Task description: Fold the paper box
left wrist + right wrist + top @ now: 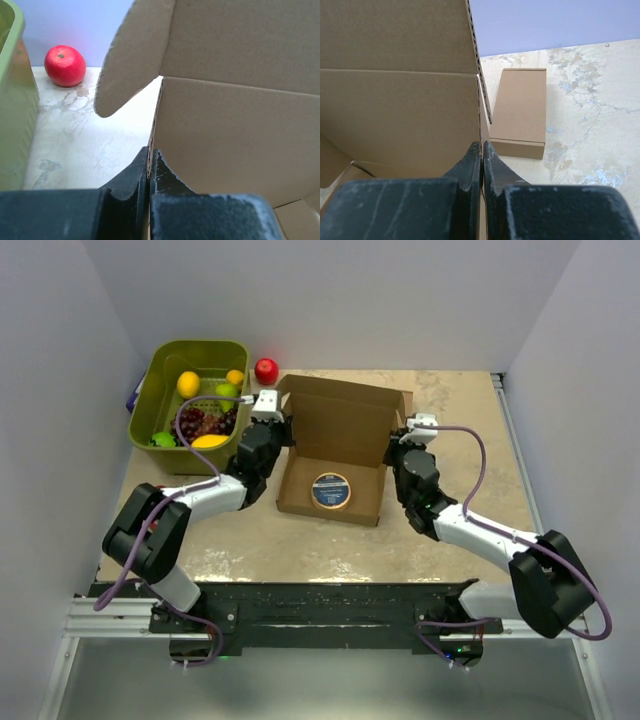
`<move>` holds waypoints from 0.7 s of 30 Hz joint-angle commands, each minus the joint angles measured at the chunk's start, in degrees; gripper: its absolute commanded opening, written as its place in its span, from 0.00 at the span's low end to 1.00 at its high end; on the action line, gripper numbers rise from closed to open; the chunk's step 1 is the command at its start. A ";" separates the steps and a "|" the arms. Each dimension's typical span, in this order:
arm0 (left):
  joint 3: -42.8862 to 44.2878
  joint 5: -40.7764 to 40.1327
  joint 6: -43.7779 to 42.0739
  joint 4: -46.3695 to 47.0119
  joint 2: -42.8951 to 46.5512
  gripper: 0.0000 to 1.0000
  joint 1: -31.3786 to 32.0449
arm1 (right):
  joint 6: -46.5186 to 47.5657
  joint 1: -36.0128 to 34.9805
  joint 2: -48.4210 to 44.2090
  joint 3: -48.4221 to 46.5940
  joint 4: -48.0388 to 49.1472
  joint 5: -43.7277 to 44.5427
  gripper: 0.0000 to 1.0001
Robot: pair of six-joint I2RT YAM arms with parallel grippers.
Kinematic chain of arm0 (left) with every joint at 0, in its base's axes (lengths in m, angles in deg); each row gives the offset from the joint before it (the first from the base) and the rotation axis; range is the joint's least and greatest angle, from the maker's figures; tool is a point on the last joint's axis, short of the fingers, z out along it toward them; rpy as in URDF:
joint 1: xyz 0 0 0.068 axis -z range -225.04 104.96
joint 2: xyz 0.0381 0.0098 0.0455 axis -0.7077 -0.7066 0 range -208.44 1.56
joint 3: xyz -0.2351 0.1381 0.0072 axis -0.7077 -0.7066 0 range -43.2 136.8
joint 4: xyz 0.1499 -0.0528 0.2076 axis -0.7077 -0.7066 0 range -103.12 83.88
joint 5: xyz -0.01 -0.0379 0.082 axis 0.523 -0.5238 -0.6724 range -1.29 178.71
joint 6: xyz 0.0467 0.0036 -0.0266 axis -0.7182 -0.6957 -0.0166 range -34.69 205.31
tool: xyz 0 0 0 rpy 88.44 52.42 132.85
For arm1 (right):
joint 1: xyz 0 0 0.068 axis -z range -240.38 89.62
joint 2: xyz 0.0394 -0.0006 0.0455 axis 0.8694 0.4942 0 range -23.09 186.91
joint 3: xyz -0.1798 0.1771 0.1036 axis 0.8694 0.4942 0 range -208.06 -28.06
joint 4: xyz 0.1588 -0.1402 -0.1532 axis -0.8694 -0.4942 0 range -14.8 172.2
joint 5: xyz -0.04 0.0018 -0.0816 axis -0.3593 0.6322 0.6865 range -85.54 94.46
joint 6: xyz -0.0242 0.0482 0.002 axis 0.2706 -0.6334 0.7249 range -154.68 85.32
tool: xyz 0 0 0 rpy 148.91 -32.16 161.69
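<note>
The paper box [340, 430] is a brown cardboard tray in the middle of the table, with its lid panel standing up at the back. A round dark tin [331, 491] lies inside it. My left gripper [285, 432] is shut on the raised lid panel's left edge; in the left wrist view the fingers [140, 172] pinch the panel's edge [154, 125]. My right gripper [398, 448] is shut on the panel's right edge, and its fingertips [492, 160] clamp the cardboard edge [481, 110].
A green basket [160, 380] of fruit stands at the back left, close to my left arm. A red apple [266, 370] sits beside it behind the box. A small flat brown cardboard piece [520, 110] lies just beyond the box's right wall.
</note>
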 commanded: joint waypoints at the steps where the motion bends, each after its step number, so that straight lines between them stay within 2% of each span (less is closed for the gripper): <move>1: -4.36 1.51 5.69 3.67 -0.48 0.00 2.52 | -3.25 -2.56 -1.53 1.77 6.23 1.98 0.00; 21: -15.97 -2.01 8.42 6.49 1.36 0.00 5.77 | -12.12 -5.98 -9.17 9.07 -3.34 6.82 0.01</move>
